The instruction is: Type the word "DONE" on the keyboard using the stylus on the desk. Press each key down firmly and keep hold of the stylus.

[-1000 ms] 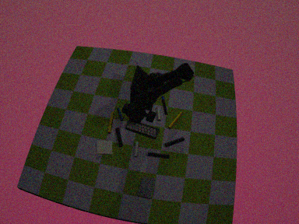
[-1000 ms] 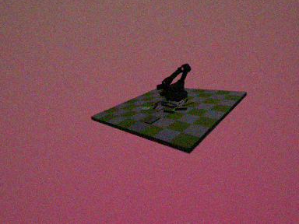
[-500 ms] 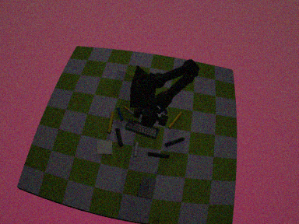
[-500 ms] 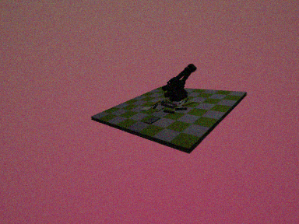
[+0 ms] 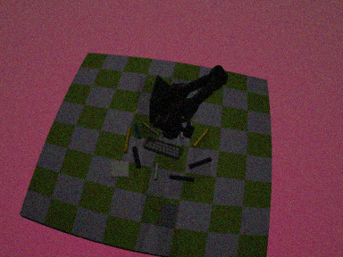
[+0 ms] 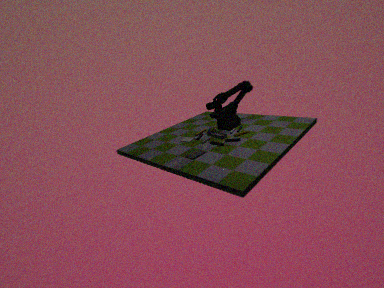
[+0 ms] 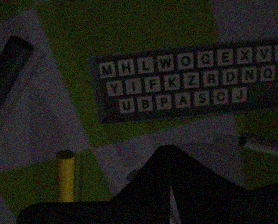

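From my seat I use the keyboard (image 5: pixel 163 147) (image 7: pixel 185 85) as landmark. Its right end is cut off in the wrist view; pale square keycaps with dark letters stand in three rows on a dark slab. My gripper (image 7: pixel 167 152) is closed, its black fingertips together just beside the keyboard's near edge, and I see nothing in them. From above and outside, the fingers melt into the arm's dark mass. I can't say which slim piece is the stylus. A smooth yellow cylinder (image 5: pixel 201 137) (image 7: pixel 66 177) and a black bar (image 5: pixel 200 162) (image 7: pixel 14 57), cropped, lie left of the keyboard in the wrist view.
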`<action>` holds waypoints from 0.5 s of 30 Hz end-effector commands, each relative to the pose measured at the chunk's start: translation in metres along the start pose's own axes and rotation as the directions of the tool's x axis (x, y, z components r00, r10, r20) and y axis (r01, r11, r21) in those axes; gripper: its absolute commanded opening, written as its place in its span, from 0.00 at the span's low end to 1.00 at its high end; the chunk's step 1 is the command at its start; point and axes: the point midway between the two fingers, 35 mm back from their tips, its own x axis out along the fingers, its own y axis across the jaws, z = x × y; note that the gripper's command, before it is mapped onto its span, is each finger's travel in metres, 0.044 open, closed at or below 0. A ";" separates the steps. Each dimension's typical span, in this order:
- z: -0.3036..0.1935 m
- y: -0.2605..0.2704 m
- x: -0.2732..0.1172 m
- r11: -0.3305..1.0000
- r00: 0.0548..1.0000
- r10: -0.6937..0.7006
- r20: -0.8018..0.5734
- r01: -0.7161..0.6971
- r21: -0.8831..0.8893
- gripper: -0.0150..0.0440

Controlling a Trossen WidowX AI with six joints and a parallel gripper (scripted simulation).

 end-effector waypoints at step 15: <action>0.000 0.000 0.002 1.000 1.000 -0.001 -0.002 0.001 -0.006 0.25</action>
